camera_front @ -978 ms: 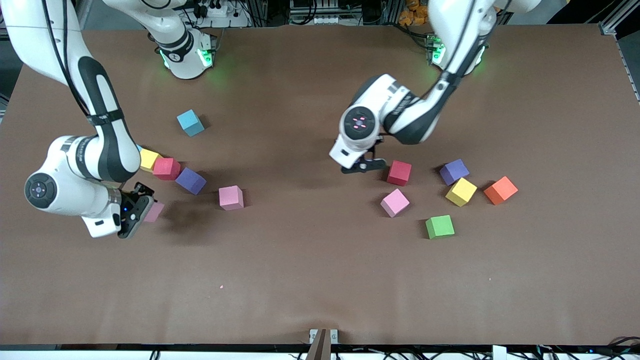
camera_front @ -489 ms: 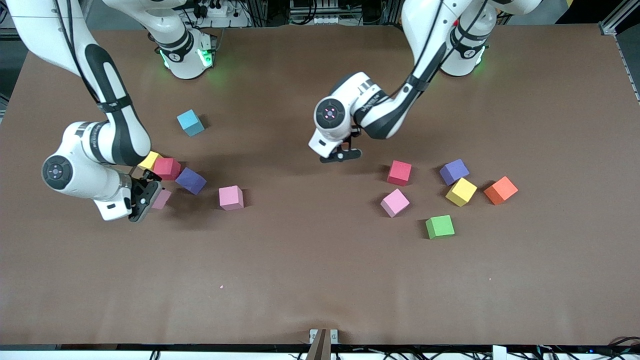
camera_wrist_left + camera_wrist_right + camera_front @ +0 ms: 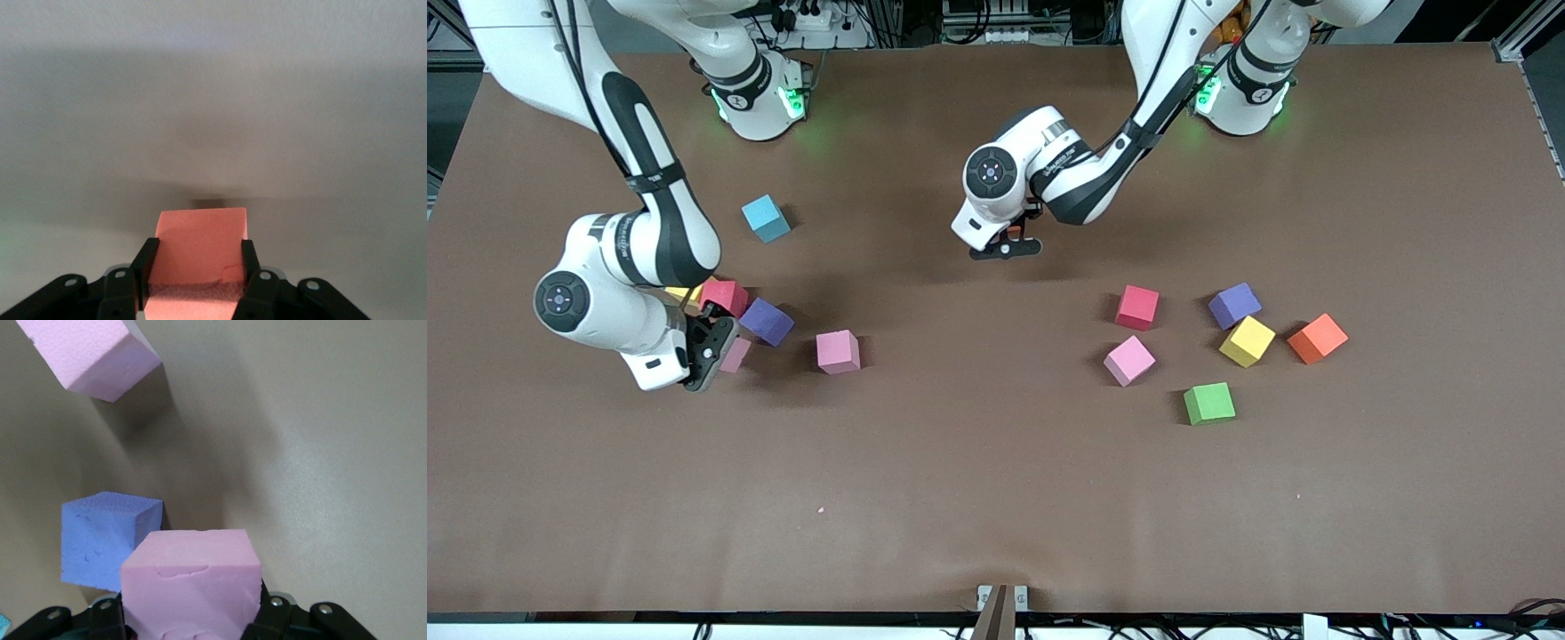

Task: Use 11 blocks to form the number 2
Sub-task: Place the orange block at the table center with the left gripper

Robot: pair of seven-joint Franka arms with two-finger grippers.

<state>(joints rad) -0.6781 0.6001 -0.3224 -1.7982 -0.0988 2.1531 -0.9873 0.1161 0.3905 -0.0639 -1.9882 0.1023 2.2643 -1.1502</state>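
Already both of your arms are loaded, so what counts is where each cube hangs against the loose ones. Starting at the right arm's end of the table: your right gripper (image 3: pixel 710 353) is pinching a pink cube (image 3: pixel 191 587), fingers pressed on two opposite faces. In the right wrist view a purple cube (image 3: pixel 107 538) sits on the table just beside the held one, and a second pink cube (image 3: pixel 90 353) lies ahead of the fingertips, apart from both. A red cube (image 3: pixel 724 297) sits just beside that purple one, with a light-blue cube (image 3: pixel 766 218) farther from the front camera.

Moving toward the left arm's end: your left gripper (image 3: pixel 1007 248) is clamped on an orange cube (image 3: pixel 200 245) over bare table (image 3: pixel 996 462). The remaining blocks, red (image 3: pixel 1137 307), pink (image 3: pixel 1129 360), green (image 3: pixel 1209 403), purple (image 3: pixel 1234 305), yellow (image 3: pixel 1247 341) and orange (image 3: pixel 1317 338), lie well apart from it. No part of the figure 2 is laid yet, I judge, and the open middle lies between your two grippers.
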